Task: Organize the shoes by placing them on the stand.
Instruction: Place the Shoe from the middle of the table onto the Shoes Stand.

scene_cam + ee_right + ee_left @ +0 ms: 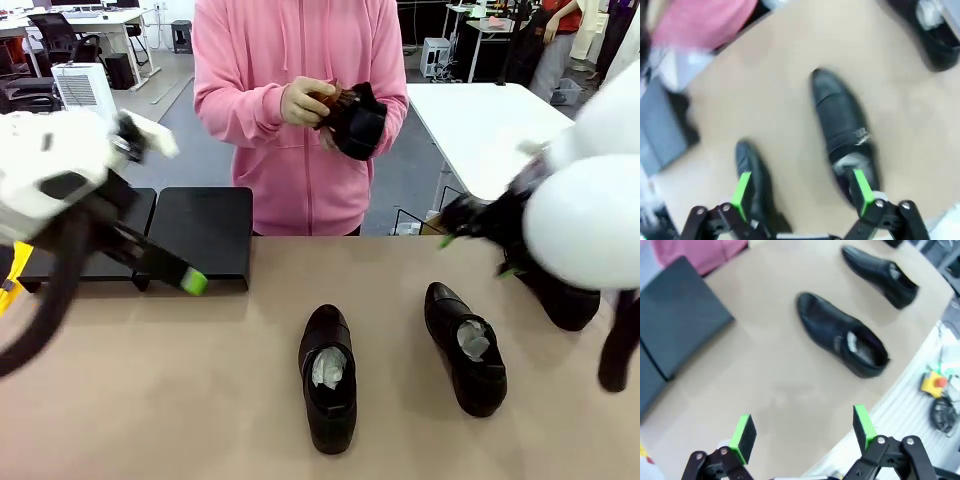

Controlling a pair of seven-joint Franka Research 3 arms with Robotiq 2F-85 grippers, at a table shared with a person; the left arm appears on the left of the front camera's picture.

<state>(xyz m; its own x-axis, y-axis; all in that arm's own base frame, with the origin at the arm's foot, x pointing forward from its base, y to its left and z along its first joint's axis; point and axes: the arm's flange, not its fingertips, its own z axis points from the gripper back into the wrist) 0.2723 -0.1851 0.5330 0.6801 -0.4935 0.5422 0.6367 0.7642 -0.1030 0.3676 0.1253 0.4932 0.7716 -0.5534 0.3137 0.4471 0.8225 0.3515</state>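
While the left gripper (804,432) hangs with fingers spread wide at the frame's left, the stand (200,225) sits just behind it. At top centre a person's hand (305,103) holds a shoe (360,120). Two more shoes (328,375) lie lower centre. At right, the right gripper (801,192), likewise spread, hovers by a fourth shoe (565,300).

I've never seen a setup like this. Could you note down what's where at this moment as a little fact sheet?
Shoes on table: three, namely the middle shoe, the right shoe and the far-right shoe, which is partly behind the right arm
Fourth shoe: held by the person's hands, with a brown brush
Stand: far left side, no shoe on its visible part
Left gripper: open, above the bare table
Right gripper: open, above two shoes
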